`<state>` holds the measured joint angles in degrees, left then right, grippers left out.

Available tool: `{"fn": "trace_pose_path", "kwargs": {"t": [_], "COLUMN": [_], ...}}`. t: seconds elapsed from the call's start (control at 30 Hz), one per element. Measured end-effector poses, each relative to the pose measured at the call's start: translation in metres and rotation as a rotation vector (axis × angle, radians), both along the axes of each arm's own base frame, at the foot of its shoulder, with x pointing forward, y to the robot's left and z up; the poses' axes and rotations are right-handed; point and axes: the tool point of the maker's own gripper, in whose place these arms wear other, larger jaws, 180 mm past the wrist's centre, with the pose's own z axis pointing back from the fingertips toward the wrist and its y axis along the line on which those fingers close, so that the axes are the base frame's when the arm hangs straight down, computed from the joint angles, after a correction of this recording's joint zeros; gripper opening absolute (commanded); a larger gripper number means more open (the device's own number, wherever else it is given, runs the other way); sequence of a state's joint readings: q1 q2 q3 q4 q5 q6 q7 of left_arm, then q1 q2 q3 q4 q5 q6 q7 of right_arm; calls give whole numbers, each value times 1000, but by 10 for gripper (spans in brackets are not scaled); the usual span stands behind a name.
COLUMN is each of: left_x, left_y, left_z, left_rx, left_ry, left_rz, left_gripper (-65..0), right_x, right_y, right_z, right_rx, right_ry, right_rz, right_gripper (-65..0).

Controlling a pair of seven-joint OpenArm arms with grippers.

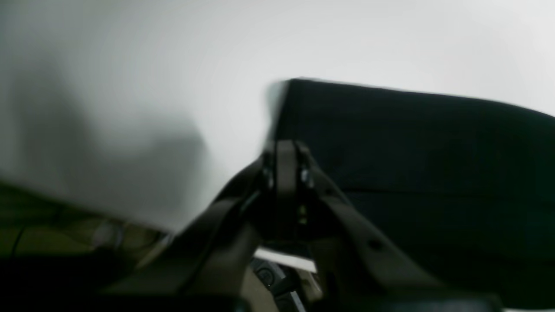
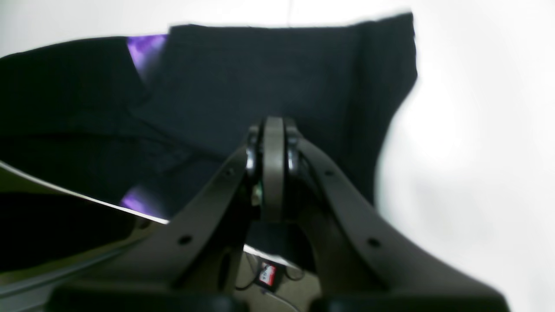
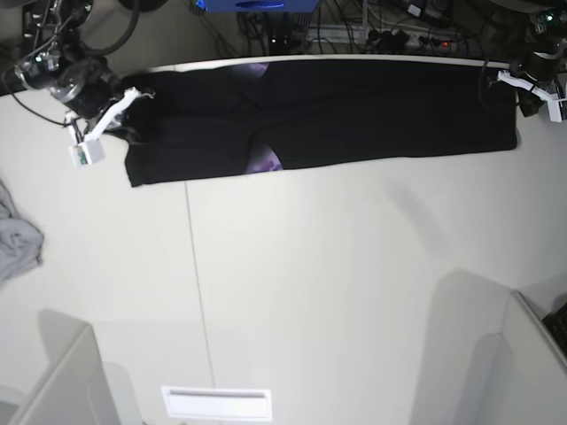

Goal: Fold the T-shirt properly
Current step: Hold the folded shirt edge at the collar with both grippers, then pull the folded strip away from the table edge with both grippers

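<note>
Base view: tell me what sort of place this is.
Probably a robotics lab workbench. A wide white table carries a long folded black T-shirt, a robot arm stands at each far corner, tangled cables and electronics run behind the far edge, and a grey cloth lies at one side.

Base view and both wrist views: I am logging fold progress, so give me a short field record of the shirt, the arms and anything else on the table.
garment: black short-sleeved cotton T-shirt, folded into a long band along the far table edge
print: purple patch showing near a fold
left gripper: shut, at the shirt's end
right gripper: shut, over the other end
held: nothing
other: crumpled light grey cloth at the white table edge
</note>
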<state>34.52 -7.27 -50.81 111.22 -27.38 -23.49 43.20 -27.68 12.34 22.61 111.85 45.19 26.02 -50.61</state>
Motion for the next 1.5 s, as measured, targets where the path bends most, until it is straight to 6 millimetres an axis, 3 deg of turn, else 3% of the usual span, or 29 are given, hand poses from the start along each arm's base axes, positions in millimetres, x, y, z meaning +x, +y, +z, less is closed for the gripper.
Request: {"fn": "trace_pose_path", "kwargs": {"t": [0.17, 0.3, 0.43, 0.57, 0.73, 0.9, 1.03, 1.2, 1.3, 1.37, 1.5], "left_x": [5, -4, -11, 13, 37, 68, 81, 89, 83, 80, 83], "left_y": [5, 13, 20, 26, 17, -4, -19, -30, -31, -21, -1], "left_z": [-17, -45, -83, -93, -93, -95, -97, -91, -81, -68, -30], "left_rx": [-45, -102, -81, -54, -54, -70, -73, -75, -80, -59, -4], "left_ry": [-4, 43, 171, 144, 112, 87, 74, 75, 87, 66, 51], "left_rz": [39, 92, 103, 100, 92, 66, 43, 18, 22, 52, 92], "left_gripper": [-650, -650, -650, -650, -650, -650, -650, -650, -650, -650, -650], "right_x": [0, 12, 11, 15, 32, 71, 98, 112, 114, 110, 113], "right_y": [17, 20, 14, 10, 1, -24, -33, -39, -39, -39, -22], "right_z": [-20, -39, -63, -73, -81, -85, -87, -83, -78, -72, -46], "right_rx": [44, 86, 104, 119, 114, -15, -40, -49, -82, -121, -133], "right_ry": [60, 110, 185, 211, 208, 146, 136, 132, 137, 145, 79], "right_rz": [33, -5, -56, -75, -88, -110, -127, -131, -123, -107, -73], "right_gripper": [-650, -650, -650, -650, -650, -650, -650, -650, -650, -650, -650]}}
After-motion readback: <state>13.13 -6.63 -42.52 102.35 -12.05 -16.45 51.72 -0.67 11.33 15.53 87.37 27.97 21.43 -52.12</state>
